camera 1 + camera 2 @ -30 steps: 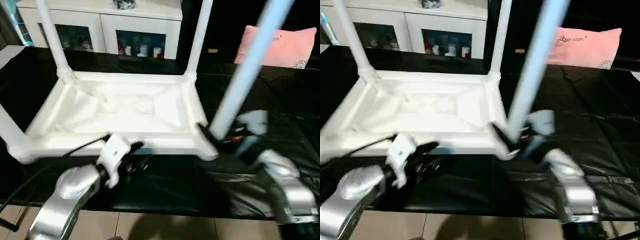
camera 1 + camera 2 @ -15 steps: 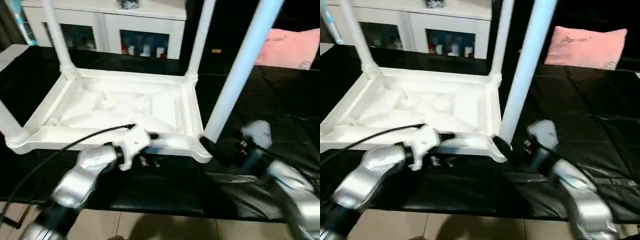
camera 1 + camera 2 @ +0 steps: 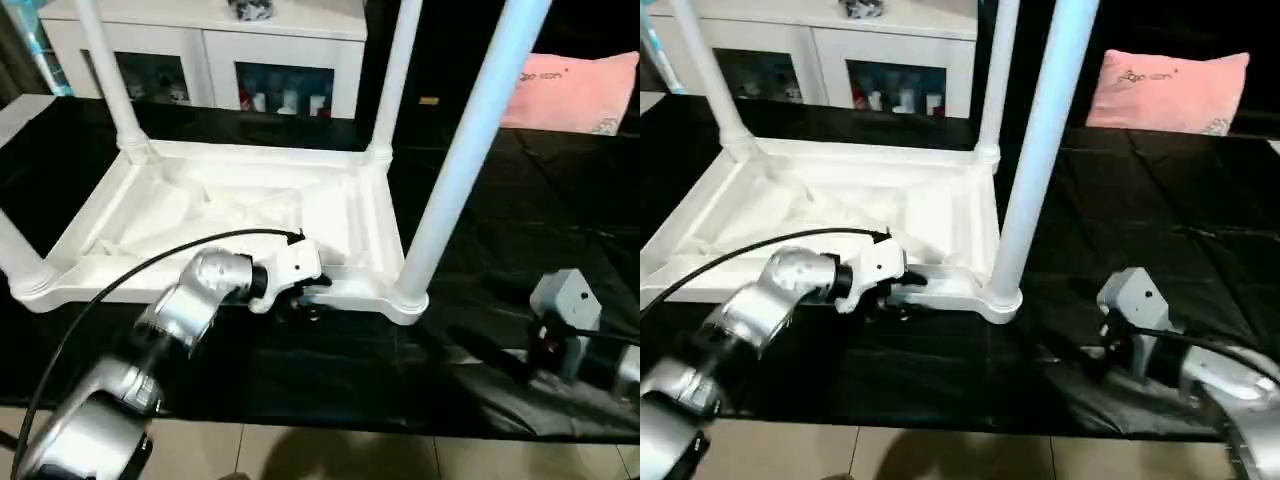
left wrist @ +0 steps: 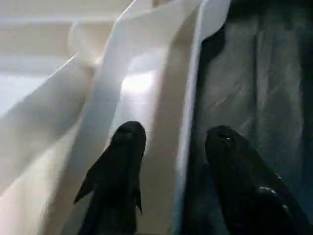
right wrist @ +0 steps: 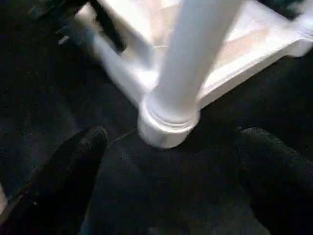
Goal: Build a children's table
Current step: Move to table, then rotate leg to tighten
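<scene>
The white tabletop (image 3: 240,215) is lying upside down on the black mat (image 3: 520,230), its ribbed underside facing up. Four white legs are standing in its corner sockets: the far-left leg (image 3: 108,70), the far-right leg (image 3: 393,75), the near-right leg (image 3: 465,150) rising tall from its socket, and the near-left leg (image 3: 18,255) at the left edge. The left gripper (image 4: 171,139) is sitting at the tabletop's near rim, left of the near-right corner; in the left wrist view its two black fingers (image 4: 120,171) are standing apart and straddling the rim's thin white edge, one over the tray side and one over the mat, and whether they are pressing on the rim cannot be told. The right gripper (image 5: 171,139) is hanging low over the mat to the right of the near-right corner, apart from the leg, its fingers (image 5: 78,156) spread wide and holding nothing. A white glass-door cabinet (image 3: 200,60) is standing behind the mat, and a pink pillow (image 3: 575,90) is lying at the far right.
</scene>
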Robot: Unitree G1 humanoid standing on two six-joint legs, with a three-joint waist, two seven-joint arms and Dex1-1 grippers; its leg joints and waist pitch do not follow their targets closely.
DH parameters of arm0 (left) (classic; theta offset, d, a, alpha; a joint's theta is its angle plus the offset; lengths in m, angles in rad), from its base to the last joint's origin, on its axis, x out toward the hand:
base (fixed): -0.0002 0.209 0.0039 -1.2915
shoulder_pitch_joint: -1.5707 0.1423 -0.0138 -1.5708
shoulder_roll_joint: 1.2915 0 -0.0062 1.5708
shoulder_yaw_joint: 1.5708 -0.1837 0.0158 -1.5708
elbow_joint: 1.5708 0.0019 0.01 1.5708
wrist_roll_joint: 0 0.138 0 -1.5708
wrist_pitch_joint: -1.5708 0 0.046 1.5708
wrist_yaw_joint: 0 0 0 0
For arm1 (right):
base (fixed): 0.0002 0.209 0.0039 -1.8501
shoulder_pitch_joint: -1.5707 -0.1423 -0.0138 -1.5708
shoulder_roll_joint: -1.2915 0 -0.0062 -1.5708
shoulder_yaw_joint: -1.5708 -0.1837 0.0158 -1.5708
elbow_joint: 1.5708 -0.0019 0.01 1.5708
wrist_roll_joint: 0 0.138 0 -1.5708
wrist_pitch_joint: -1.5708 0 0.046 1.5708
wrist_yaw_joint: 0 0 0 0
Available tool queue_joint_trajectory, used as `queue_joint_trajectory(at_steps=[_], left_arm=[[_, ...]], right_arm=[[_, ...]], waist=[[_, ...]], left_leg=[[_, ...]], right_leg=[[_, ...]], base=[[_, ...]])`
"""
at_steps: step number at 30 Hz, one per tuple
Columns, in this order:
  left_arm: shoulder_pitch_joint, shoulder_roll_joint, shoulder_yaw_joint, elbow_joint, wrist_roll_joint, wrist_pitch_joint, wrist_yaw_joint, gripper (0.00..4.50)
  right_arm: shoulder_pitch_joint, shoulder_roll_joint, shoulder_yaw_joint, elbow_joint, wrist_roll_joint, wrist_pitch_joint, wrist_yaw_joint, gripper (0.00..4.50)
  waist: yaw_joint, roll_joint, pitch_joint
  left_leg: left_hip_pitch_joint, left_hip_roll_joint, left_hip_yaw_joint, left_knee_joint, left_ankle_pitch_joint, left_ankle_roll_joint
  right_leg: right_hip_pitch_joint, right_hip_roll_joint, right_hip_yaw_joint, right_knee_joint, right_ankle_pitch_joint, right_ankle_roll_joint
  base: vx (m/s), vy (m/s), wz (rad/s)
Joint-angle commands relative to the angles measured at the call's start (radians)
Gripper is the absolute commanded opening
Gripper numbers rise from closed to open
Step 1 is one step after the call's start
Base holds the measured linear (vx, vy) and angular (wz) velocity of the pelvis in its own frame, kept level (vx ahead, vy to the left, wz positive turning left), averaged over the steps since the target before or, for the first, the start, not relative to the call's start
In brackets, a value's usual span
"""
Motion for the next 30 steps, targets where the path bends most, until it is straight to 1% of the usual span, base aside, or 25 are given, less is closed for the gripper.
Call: queue_joint_trajectory(at_steps=[1,2,3,4,6,7,8,9,10,11,12,14,15,17,19,21,25,26,28,29,30], left_arm=[[-0.028,-0.003,-0.005,0.034,0.021,-0.021,-0.011,2.03],[-0.043,-0.003,-0.005,0.060,0.029,-0.022,-0.004,1.96],[-0.047,-0.003,-0.006,0.066,0.032,-0.021,-0.002,1.91],[-0.047,-0.003,-0.006,0.067,0.032,-0.021,-0.002,1.76],[-0.057,-0.003,-0.003,0.086,0.034,-0.017,-0.006,1.60],[-0.065,-0.007,0.001,0.104,0.032,-0.011,-0.009,1.56],[-0.070,-0.009,0.004,0.114,0.029,-0.008,-0.012,1.46],[-0.077,-0.011,0.003,0.130,0.030,-0.010,-0.019,1.21],[-0.081,-0.013,0.002,0.139,0.032,-0.012,-0.022,1.21],[-0.089,-0.015,0.002,0.156,0.036,-0.019,-0.028,1.13],[-0.100,-0.022,0.007,0.182,0.039,-0.030,-0.036,1.13],[-0.110,-0.030,0.020,0.200,0.031,-0.034,-0.051,0.80],[-0.110,-0.030,0.020,0.200,0.031,-0.034,-0.051,0.80],[-0.113,-0.041,0.043,0.183,-0.010,-0.014,-0.101,0.51],[-0.113,-0.041,0.043,0.180,-0.014,-0.012,-0.113,0.51],[-0.109,-0.039,0.039,0.174,-0.018,-0.002,-0.134,0.24],[-0.108,-0.039,0.041,0.194,-0.011,0.004,-0.149,0.03],[-0.102,-0.032,0.032,0.203,0.007,0.002,-0.143,0.03],[-0.098,-0.027,0.028,0.207,0.019,-0.001,-0.138,0.03],[-0.096,-0.025,0.026,0.208,0.024,0.000,-0.135,0.03],[-0.081,-0.017,0.032,0.204,0.029,0.005,-0.121,0.03]], right_arm=[[0.002,-0.012,0.012,-0.033,0.017,0.027,0.015,4.50],[0.000,-0.014,0.020,-0.045,0.028,0.039,0.018,4.50],[-0.001,-0.013,0.022,-0.049,0.034,0.045,0.019,4.50],[-0.001,-0.013,0.023,-0.049,0.034,0.046,0.019,4.50],[0.002,-0.011,0.033,-0.060,0.039,0.055,0.025,4.50],[0.005,-0.010,0.039,-0.065,0.039,0.061,0.028,4.50],[0.006,-0.010,0.042,-0.068,0.038,0.065,0.029,4.50],[0.008,-0.012,0.046,-0.073,0.037,0.070,0.030,4.50],[0.009,-0.013,0.047,-0.075,0.038,0.073,0.031,4.50],[0.009,-0.015,0.048,-0.079,0.040,0.079,0.030,4.50],[0.008,-0.017,0.047,-0.085,0.045,0.089,0.028,4.50],[0.008,-0.017,0.047,-0.090,0.051,0.097,0.026,4.50],[0.008,-0.017,0.047,-0.090,0.051,0.097,0.026,4.50],[0.010,-0.018,0.050,-0.094,0.056,0.099,0.023,4.50],[0.010,-0.018,0.051,-0.096,0.057,0.100,0.022,4.50],[0.010,-0.015,0.054,-0.095,0.055,0.100,0.022,4.50],[0.003,-0.008,0.062,-0.095,0.048,0.106,0.022,4.50],[-0.004,-0.006,0.067,-0.093,0.046,0.107,0.022,4.50],[-0.007,-0.005,0.070,-0.091,0.046,0.106,0.022,4.50],[-0.007,-0.004,0.071,-0.090,0.045,0.105,0.023,4.50],[-0.019,0.006,0.081,-0.082,0.041,0.097,0.019,4.50]], waist=[[0.006,-0.004,-0.050],[0.007,-0.002,-0.052],[0.007,-0.002,-0.052],[0.007,-0.002,-0.052],[0.007,-0.003,-0.052],[0.008,0.000,-0.052],[0.009,0.000,-0.051],[0.010,-0.001,-0.051],[0.010,-0.001,-0.050],[0.010,0.001,-0.049],[0.009,0.003,-0.047],[0.010,0.002,-0.048],[0.010,0.002,-0.048],[0.012,0.002,-0.048],[0.014,0.001,-0.049],[0.015,0.000,-0.051],[0.014,0.002,-0.055],[0.013,-0.002,-0.054],[0.012,-0.001,-0.052],[0.011,-0.005,-0.051],[0.011,-0.006,-0.050]], left_leg=[[0.013,0.052,-0.017,-0.080,-0.141,0.071],[0.014,0.054,-0.018,-0.080,-0.133,0.069],[0.013,0.055,-0.018,-0.080,-0.131,0.069],[0.012,0.055,-0.018,-0.079,-0.125,0.070],[0.013,0.055,-0.017,-0.079,-0.123,0.073],[0.013,0.054,-0.017,-0.079,-0.126,0.073],[0.014,0.055,-0.017,-0.080,-0.134,0.070],[0.014,0.055,-0.018,-0.081,-0.141,0.066],[0.014,0.055,-0.018,-0.082,-0.144,0.064],[0.015,0.056,-0.018,-0.083,-0.161,0.056],[0.014,0.054,-0.018,-0.084,-0.167,0.054],[0.016,0.055,-0.019,-0.086,-0.181,0.042],[0.016,0.055,-0.019,-0.086,-0.181,0.042],[0.016,0.057,-0.019,-0.086,-0.175,0.038],[0.015,0.057,-0.019,-0.086,-0.165,0.043],[0.014,0.056,-0.019,-0.084,-0.143,0.051],[0.013,0.057,-0.019,-0.081,-0.098,0.073],[0.012,0.057,-0.019,-0.080,-0.093,0.082],[0.012,0.057,-0.018,-0.081,-0.108,0.084],[0.012,0.057,-0.017,-0.081,-0.116,0.083],[0.013,0.057,-0.017,-0.083,-0.129,0.079]], right_leg=[[0.039,-0.063,0.031,-0.072,-0.005,-0.282],[0.038,-0.064,0.031,-0.071,0.007,-0.291],[0.038,-0.063,0.030,-0.069,0.015,-0.295],[0.039,-0.064,0.030,-0.068,0.029,-0.301],[0.038,-0.064,0.030,-0.067,0.039,-0.308],[0.038,-0.064,0.030,-0.068,0.035,-0.310],[0.038,-0.065,0.030,-0.069,0.025,-0.311],[0.038,-0.065,0.030,-0.070,0.013,-0.308],[0.038,-0.064,0.030,-0.071,0.006,-0.306],[0.037,-0.067,0.031,-0.073,-0.022,-0.302],[0.036,-0.065,0.031,-0.076,-0.033,-0.300],[0.036,-0.066,0.032,-0.078,-0.052,-0.296],[0.036,-0.066,0.032,-0.078,-0.052,-0.296],[0.036,-0.068,0.032,-0.076,-0.036,-0.302],[0.036,-0.068,0.032,-0.074,-0.017,-0.305],[0.038,-0.068,0.031,-0.070,0.017,-0.308],[0.041,-0.068,0.030,-0.063,0.098,-0.324],[0.042,-0.069,0.029,-0.062,0.110,-0.329],[0.042,-0.070,0.029,-0.066,0.082,-0.327],[0.042,-0.070,0.029,-0.068,0.067,-0.326],[0.041,-0.071,0.030,-0.070,0.035,-0.321]], base=[[0.000,0.000,0.00],[0.000,0.000,0.00],[0.000,0.000,0.00],[0.000,0.000,0.00],[0.000,0.000,0.00],[0.000,0.000,0.00],[0.000,0.000,0.00],[0.000,0.000,0.00],[0.000,0.000,0.00],[0.000,0.000,0.00],[0.000,0.000,0.00],[0.000,0.000,0.00],[0.000,0.000,0.00],[0.000,0.000,0.00],[0.000,0.000,0.00],[0.000,0.000,0.00],[0.000,0.000,0.00],[0.000,0.000,0.00],[0.000,0.000,0.00],[0.000,0.000,0.00],[0.000,0.000,0.00]])
